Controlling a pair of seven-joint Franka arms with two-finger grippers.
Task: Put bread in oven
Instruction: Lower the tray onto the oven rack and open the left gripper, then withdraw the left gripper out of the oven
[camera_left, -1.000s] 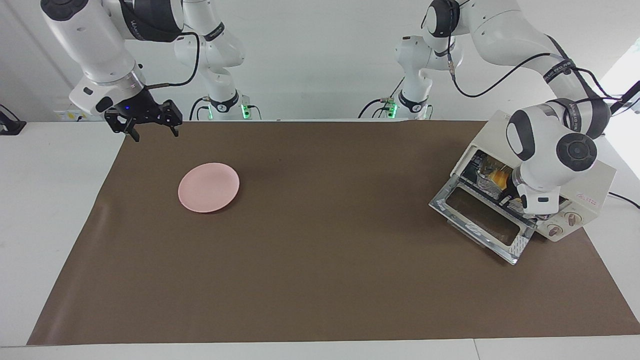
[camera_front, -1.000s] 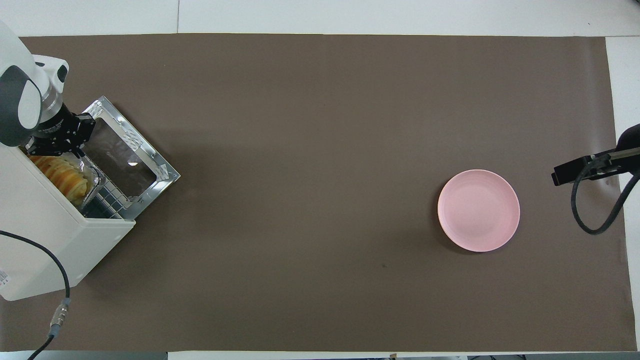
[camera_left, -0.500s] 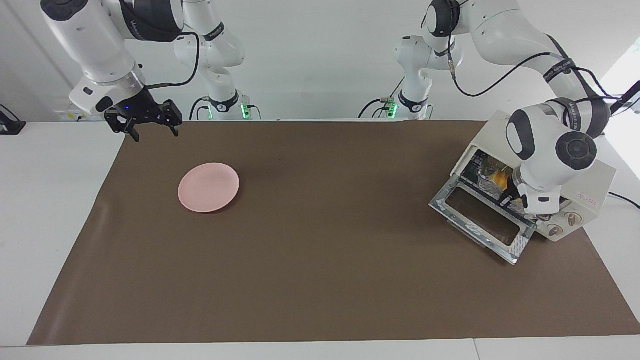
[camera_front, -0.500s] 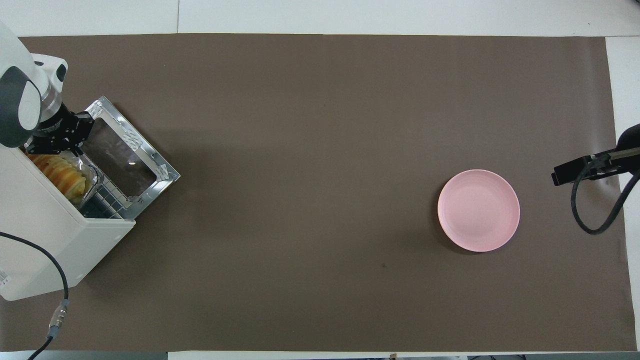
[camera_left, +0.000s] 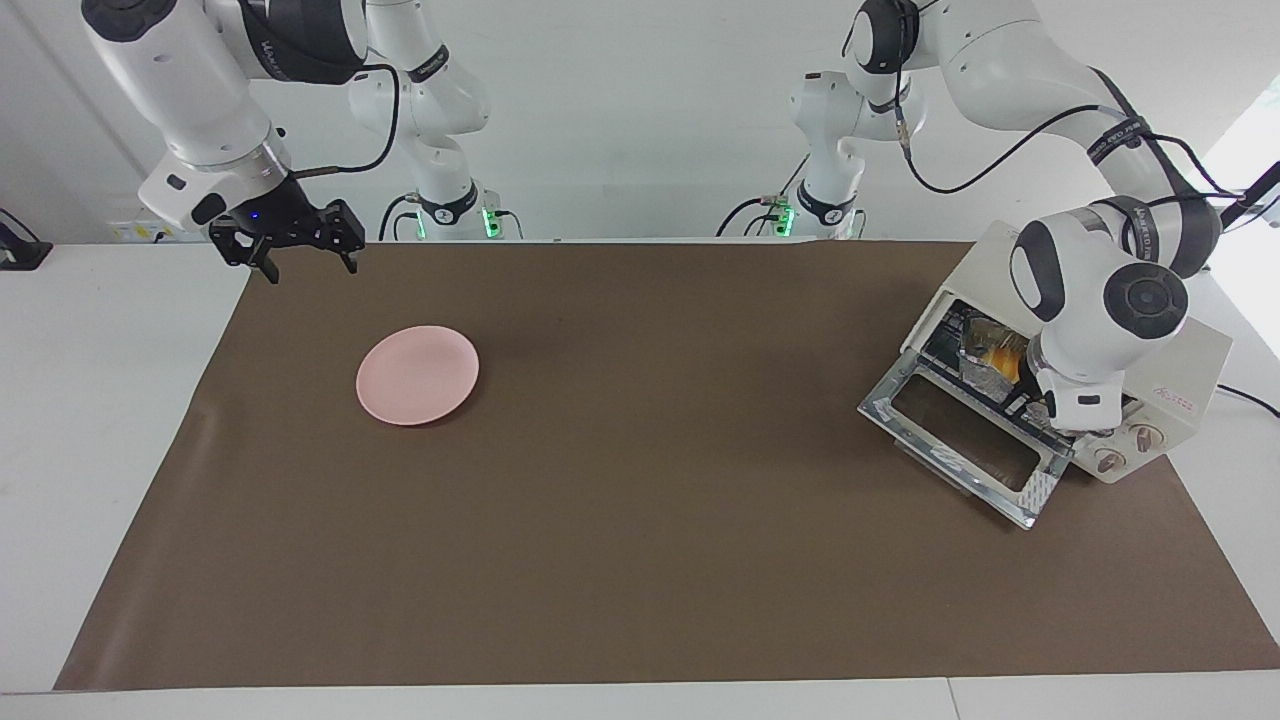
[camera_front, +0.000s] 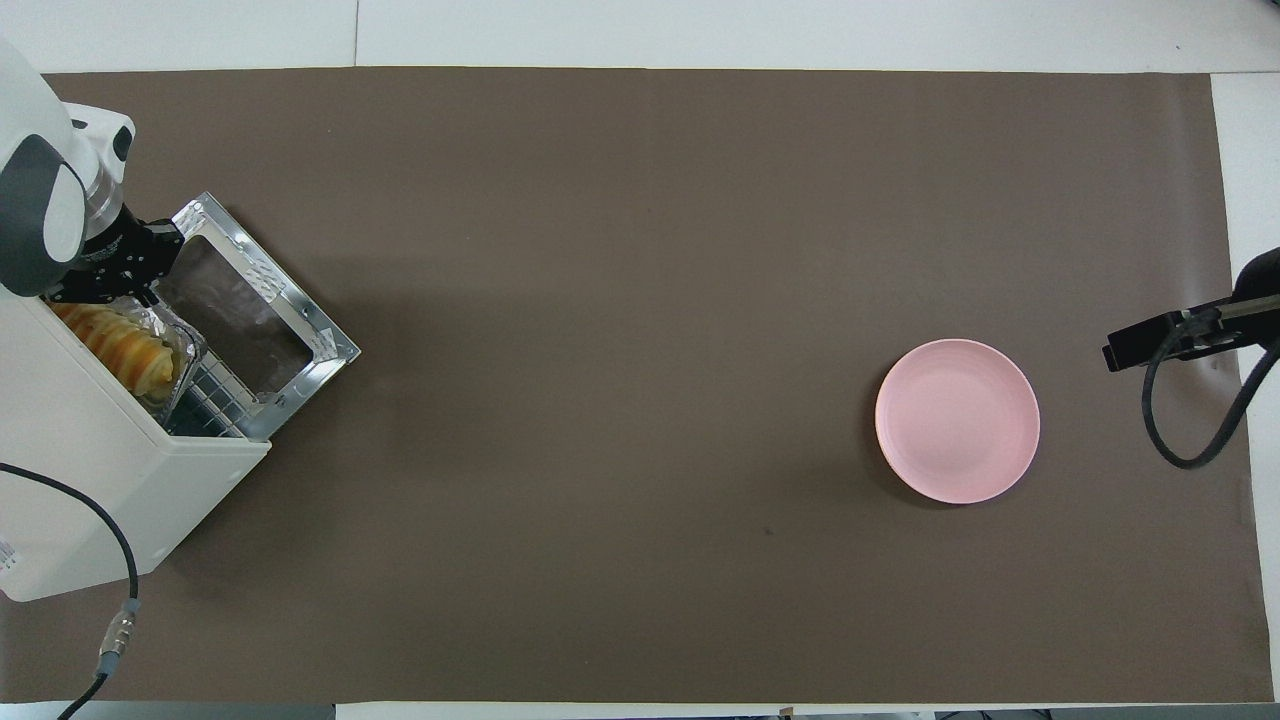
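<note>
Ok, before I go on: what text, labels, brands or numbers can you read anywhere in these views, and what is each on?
Nothing can be read in full.
Red print on the oven: too small to read.
Markings beside the oven's knobs: too small to read.
White lettering on the dark bands of the left arm and the right arm: too blurred to read.
Pink plate: no text.

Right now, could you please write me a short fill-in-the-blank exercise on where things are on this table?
1. The bread lies in a foil tray inside the ____.
2. The oven door is ____.
3. The pink plate holds ____.
4. The ____ gripper is at the oven's opening.

Missing words: oven; open; nothing; left
</note>
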